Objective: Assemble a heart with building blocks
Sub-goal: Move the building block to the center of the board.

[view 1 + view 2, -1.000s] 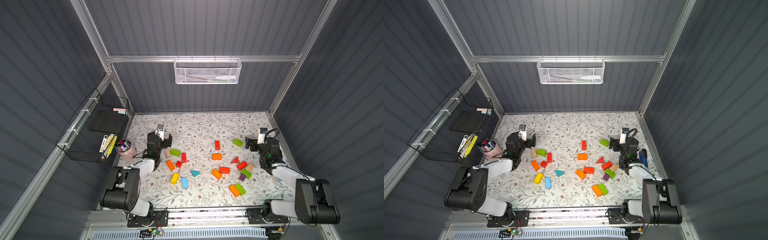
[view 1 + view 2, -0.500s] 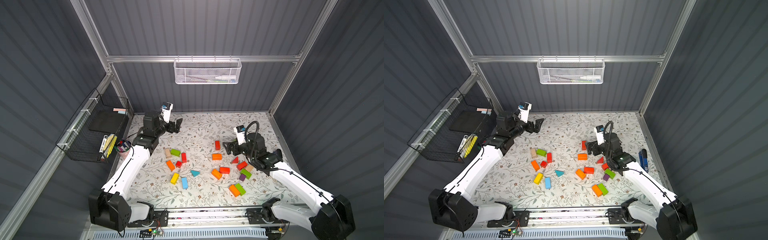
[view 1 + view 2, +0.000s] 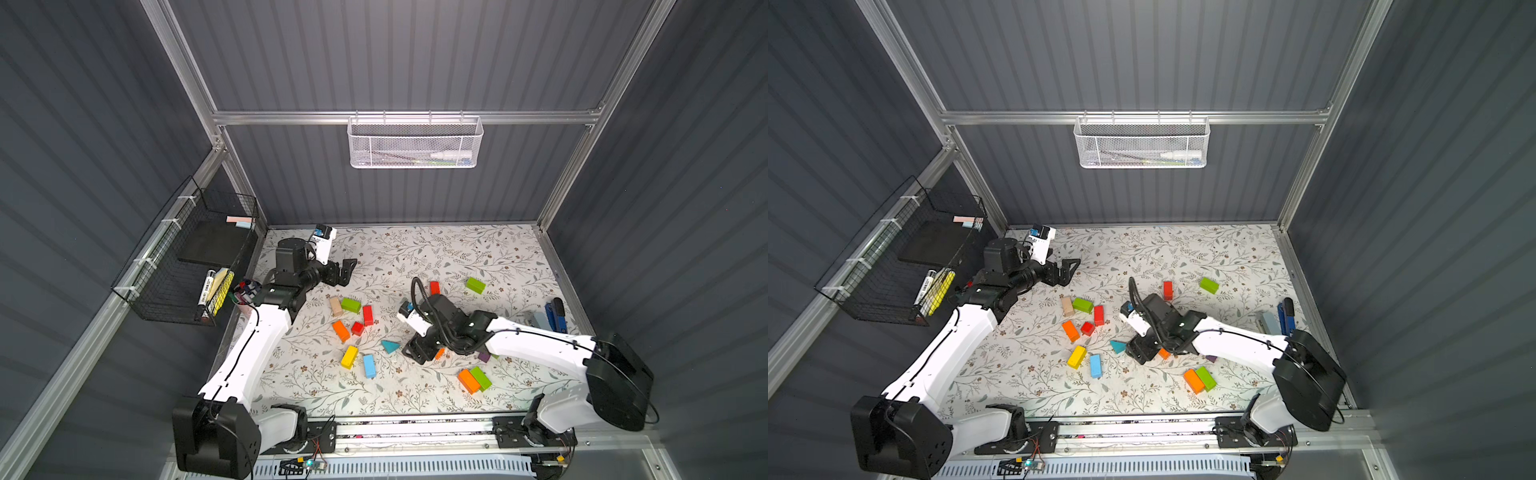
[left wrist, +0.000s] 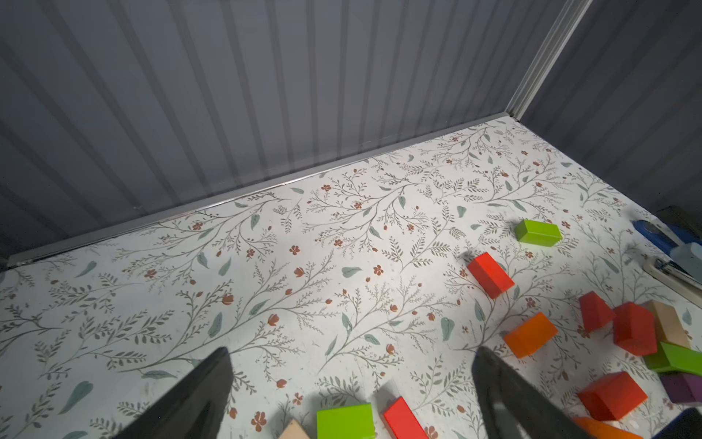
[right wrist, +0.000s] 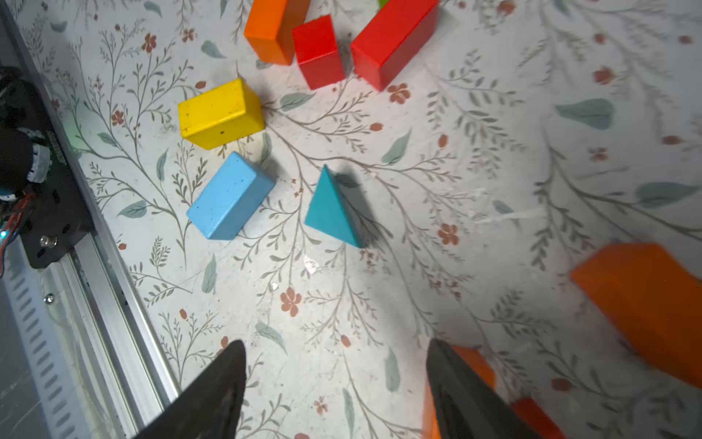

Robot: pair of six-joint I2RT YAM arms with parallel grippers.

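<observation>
The building blocks [image 3: 350,305] lie scattered across the middle of the floral bench [image 3: 419,249]. In a top view, the right end effector [image 3: 420,352] sits low at frame centre, between the teal wedge [image 3: 389,346] and an orange block [image 3: 439,353]. Its wrist view shows the jaws parted over bare bench, with that block just beside one finger. The left end effector [image 3: 347,270] hovers upper left of the blocks, spread wide and holding nothing.

Left gripper [image 3: 1072,270] is hovering over bare mat [image 3: 1183,249] near the back, jaws gaping. Right gripper [image 3: 1139,355] is hanging low between teal wedge [image 3: 1117,346] and orange block [image 3: 1164,354], with its jaws parted. Yellow block [image 3: 1077,356] and blue block [image 3: 1095,365] are lying side by side nearby.
</observation>
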